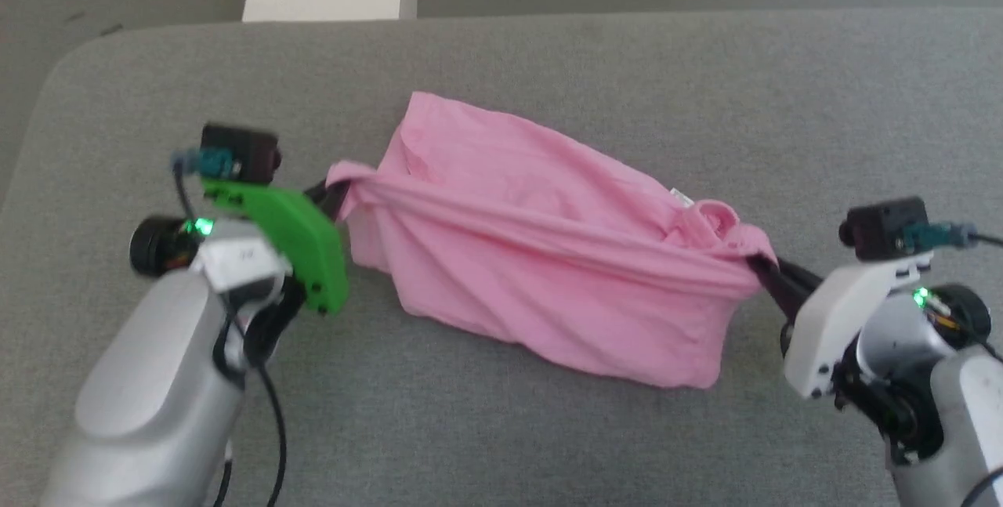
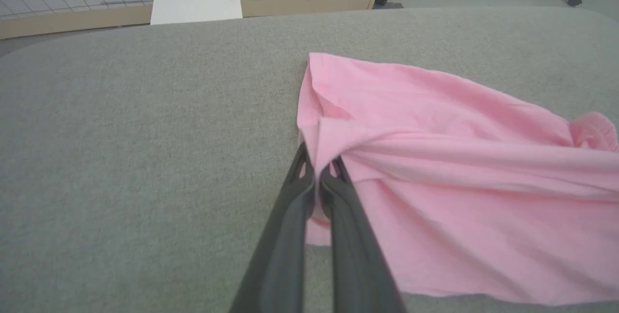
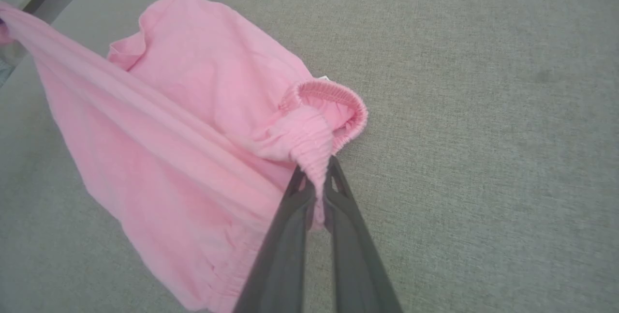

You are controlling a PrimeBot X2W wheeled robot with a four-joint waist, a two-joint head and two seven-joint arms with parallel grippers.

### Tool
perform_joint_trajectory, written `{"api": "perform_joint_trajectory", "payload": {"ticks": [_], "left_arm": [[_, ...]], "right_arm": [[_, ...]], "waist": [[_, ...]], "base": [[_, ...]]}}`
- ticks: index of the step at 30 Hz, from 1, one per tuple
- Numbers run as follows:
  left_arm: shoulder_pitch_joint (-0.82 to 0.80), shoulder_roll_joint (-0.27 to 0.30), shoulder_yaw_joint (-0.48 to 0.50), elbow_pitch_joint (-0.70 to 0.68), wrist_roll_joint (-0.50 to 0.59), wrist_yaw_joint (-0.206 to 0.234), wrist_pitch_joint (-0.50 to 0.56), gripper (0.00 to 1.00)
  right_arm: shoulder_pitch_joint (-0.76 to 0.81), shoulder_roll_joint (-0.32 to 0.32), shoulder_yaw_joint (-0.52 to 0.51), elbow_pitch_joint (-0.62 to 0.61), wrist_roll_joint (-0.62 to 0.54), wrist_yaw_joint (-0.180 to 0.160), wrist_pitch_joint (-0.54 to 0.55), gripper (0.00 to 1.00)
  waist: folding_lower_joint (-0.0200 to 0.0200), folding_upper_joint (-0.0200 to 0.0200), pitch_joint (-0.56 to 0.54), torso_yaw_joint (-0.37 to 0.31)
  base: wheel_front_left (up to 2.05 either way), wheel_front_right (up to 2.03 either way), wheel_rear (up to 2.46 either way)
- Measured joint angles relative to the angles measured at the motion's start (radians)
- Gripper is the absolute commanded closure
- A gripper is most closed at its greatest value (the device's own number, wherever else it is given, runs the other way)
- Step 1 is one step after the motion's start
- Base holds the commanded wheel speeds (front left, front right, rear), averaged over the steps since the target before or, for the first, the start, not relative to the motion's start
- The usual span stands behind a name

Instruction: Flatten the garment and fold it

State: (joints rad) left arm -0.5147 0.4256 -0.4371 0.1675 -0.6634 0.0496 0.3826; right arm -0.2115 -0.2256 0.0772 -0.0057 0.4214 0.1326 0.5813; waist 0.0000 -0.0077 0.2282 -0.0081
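Pink garment (image 1: 541, 256) lies stretched left to right, ends pinched by left fingers (image 2: 285, 235) and right fingers (image 3: 285, 240).

No text, number, brand or sign can be read. The small white tag (image 1: 680, 195) at the gathered waistband edge of the light pink thin-fabric garment (image 1: 533, 248) is too small to show whether any print is on it. In the right wrist view it is a mere white sliver behind the waistband. A faint grey mark on the white wrist housing (image 1: 235, 258) of the left arm is too blurred to make out as letters or figures.
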Motion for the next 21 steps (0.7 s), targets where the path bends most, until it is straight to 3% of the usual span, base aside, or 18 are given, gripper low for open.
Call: {"api": "perform_joint_trajectory", "payload": {"ticks": [10,21], "left_arm": [[-0.345,-0.101,-0.049,0.398,0.021,-0.076,0.042,1.0],[-0.543,-0.178,-0.05,0.74,0.03,-0.104,-0.037,1.0]], "right_arm": [[-0.231,-0.01,0.058,0.16,0.028,0.0,-0.008,1.0],[-0.371,0.022,0.124,0.332,0.055,0.0,-0.11,1.0]], "waist": [[0.0001,0.0,0.092,-0.036],[0.0001,0.0,0.165,-0.099]], "base": [[0.0,0.0,0.0],[0.0,0.0,0.0]]}}
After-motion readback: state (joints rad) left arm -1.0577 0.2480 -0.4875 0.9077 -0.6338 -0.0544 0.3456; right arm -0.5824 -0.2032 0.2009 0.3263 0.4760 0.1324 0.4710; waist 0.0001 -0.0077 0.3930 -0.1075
